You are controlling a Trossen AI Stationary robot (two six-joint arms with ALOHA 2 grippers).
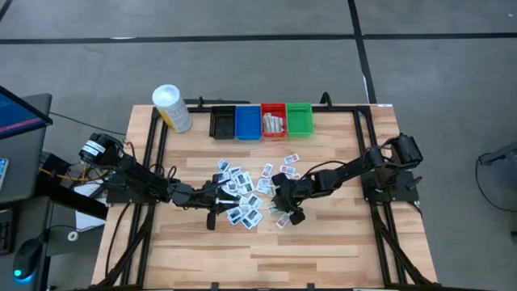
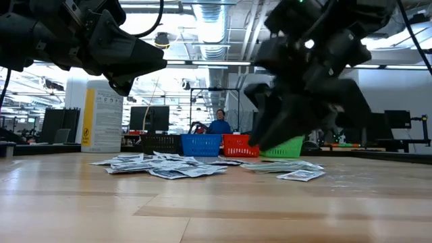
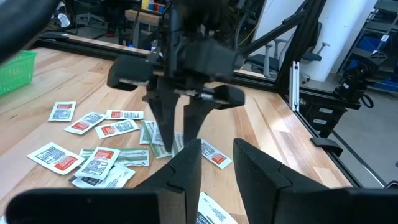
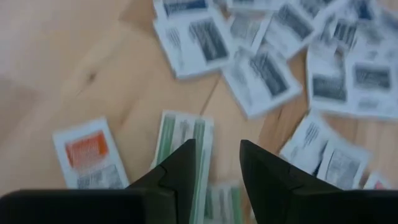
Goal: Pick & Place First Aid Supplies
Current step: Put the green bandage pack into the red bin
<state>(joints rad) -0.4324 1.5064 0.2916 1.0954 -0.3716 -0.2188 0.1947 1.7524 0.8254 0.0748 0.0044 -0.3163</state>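
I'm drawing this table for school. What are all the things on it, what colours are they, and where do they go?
first aid packets: many, white with blue, dark or red marks, scattered mid-table
green-striped packets: at least two, below the right gripper
bins: four in a row at the far edge, black, blue, red holding pale strips, green
container: one, white with a yellow stripe and white cap, beside the black bin
table: one, light wood
person: one, blue top, in the room behind
left gripper: open, over the pile's left side
right gripper: open, over its right side
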